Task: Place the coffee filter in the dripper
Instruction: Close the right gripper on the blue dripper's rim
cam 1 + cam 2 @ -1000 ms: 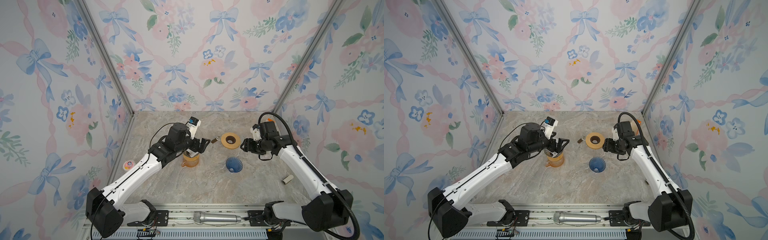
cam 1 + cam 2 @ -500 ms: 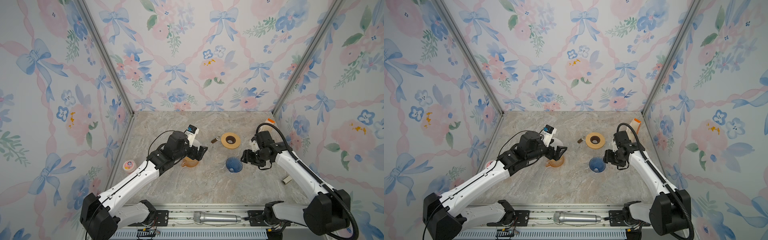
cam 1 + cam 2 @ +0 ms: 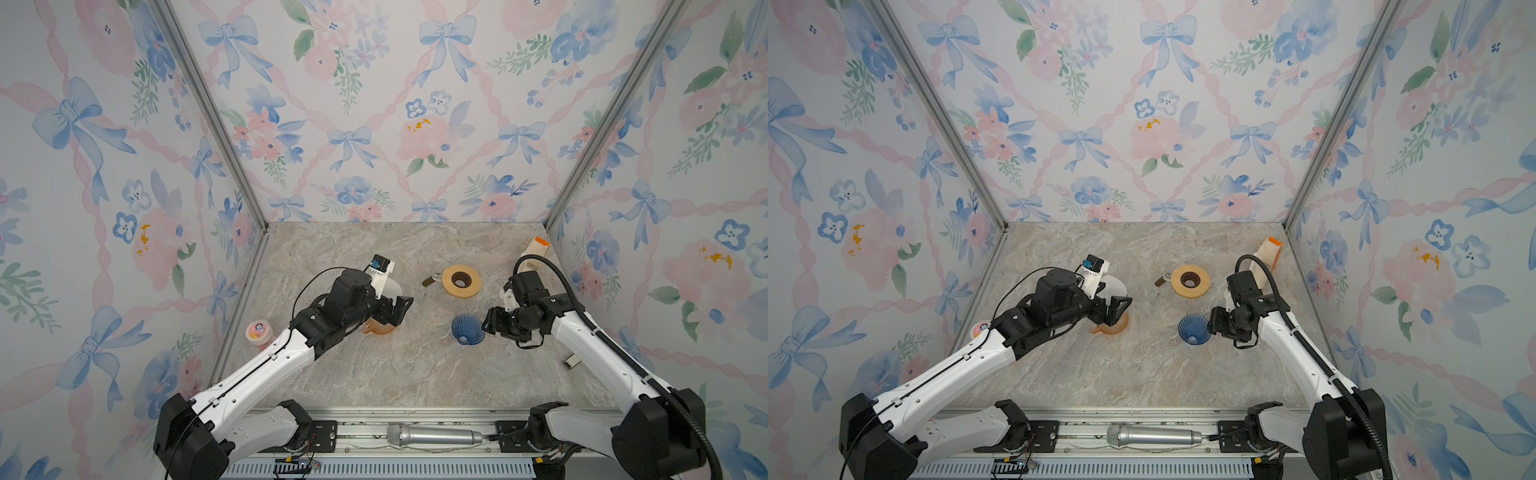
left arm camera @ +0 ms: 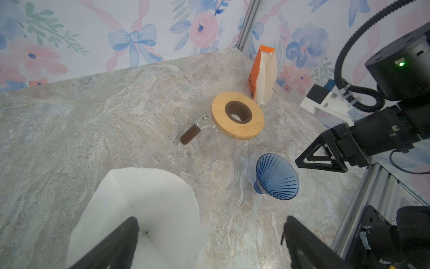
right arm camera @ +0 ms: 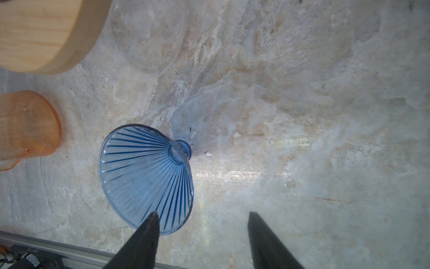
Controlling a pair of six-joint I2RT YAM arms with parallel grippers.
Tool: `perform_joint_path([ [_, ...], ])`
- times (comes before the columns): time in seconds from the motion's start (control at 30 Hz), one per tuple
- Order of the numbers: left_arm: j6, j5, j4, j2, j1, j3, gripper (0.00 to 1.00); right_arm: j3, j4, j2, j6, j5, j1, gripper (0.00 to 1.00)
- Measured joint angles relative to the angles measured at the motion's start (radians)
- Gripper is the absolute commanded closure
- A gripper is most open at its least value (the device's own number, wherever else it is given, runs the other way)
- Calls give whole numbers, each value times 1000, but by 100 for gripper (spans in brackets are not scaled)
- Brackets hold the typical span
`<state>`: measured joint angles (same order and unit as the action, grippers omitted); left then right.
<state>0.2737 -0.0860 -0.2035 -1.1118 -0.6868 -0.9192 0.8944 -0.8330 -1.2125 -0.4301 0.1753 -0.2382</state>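
Dripper (image 3: 466, 329), a blue ribbed glass cone, sits on the marble table (image 3: 415, 374), your right gripper (image 5: 203, 215) just beside its rim, jaws parted and grasping nothing. Left of it, the white paper coffee filter (image 4: 144, 205) rests by your left gripper (image 4: 210, 222), jaws spread wide, near an orange translucent cup (image 3: 379, 328); a wooden-lidded glass carafe (image 3: 461, 281) stands behind.

On the marble surface (image 3: 374, 374) an orange cup (image 3: 379, 328) is partly hidden by the left pincer (image 3: 398, 311). A glass carafe (image 4: 216, 145) topped by a wooden ring (image 3: 471, 286) (brown handle) is set beyond the right pincer (image 3: 488, 322), a paper bag (image 3: 536, 249) farther behind.
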Motion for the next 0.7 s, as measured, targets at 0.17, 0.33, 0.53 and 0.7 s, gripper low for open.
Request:
perform_joint_path([
  [0.17, 8, 0, 0, -10, 0, 0, 2, -5, 24, -21, -1, 18, -13, 43],
  [0.33, 15, 0, 0, -11, 0, 0, 2, -5, 53, -71, -6, 26, -40, 52],
  [0.53, 18, 0, 1, -13, 0, 0, 2, -5, 79, -122, -13, 26, -60, 67],
  [0.7, 19, 0, 2, -23, 0, 0, 2, -5, 100, -133, -14, 26, -61, 75],
])
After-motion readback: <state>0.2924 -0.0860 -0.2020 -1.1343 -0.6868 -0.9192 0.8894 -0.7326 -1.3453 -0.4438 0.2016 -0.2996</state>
